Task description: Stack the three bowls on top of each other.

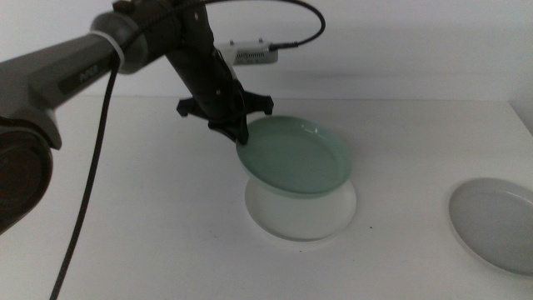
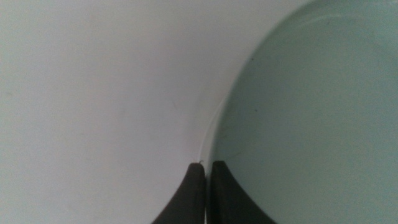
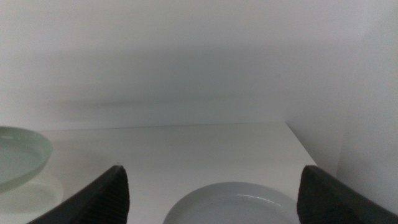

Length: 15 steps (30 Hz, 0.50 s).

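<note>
My left gripper (image 1: 241, 137) is shut on the left rim of the mint green bowl (image 1: 298, 155) and holds it tilted just above the white bowl (image 1: 301, 215), which lies on the table at the middle. In the left wrist view the two jaws pinch the green bowl's (image 2: 311, 118) rim, gripper midpoint (image 2: 206, 167). The light grey bowl (image 1: 498, 223) rests on the table at the right, also seen as the grey bowl (image 3: 233, 205) between the wide-apart jaws of my open right gripper (image 3: 214, 193), which waits out of the middle view.
The white table (image 1: 125, 225) runs back to a pale wall. Its right edge (image 1: 520, 117) lies near the grey bowl. A black cable (image 1: 92, 183) hangs from the left arm over the table's left side.
</note>
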Tool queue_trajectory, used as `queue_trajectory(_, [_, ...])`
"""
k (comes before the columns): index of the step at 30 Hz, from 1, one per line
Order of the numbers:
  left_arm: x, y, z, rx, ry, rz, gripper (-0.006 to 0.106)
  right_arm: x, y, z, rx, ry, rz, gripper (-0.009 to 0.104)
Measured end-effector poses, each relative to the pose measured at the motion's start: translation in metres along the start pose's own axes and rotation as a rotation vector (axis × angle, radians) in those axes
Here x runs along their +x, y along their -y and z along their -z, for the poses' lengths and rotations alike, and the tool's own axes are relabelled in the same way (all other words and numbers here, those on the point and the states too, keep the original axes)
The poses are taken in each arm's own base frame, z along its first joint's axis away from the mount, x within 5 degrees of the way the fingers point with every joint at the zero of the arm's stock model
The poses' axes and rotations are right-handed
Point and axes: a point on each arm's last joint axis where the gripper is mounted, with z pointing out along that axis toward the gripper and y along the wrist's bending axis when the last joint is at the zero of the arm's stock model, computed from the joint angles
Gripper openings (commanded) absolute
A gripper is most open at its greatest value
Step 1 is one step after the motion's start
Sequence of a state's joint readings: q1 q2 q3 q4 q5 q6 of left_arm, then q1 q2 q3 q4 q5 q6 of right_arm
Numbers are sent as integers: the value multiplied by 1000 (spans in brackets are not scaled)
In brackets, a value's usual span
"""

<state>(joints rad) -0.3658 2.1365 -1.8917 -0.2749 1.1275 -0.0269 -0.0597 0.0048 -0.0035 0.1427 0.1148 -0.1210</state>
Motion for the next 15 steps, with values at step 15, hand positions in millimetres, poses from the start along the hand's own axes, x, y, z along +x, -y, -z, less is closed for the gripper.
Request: queue_trajectory(15, [27,-7,-44,77,-57,38,-2,0,0,0,0,0,0,93])
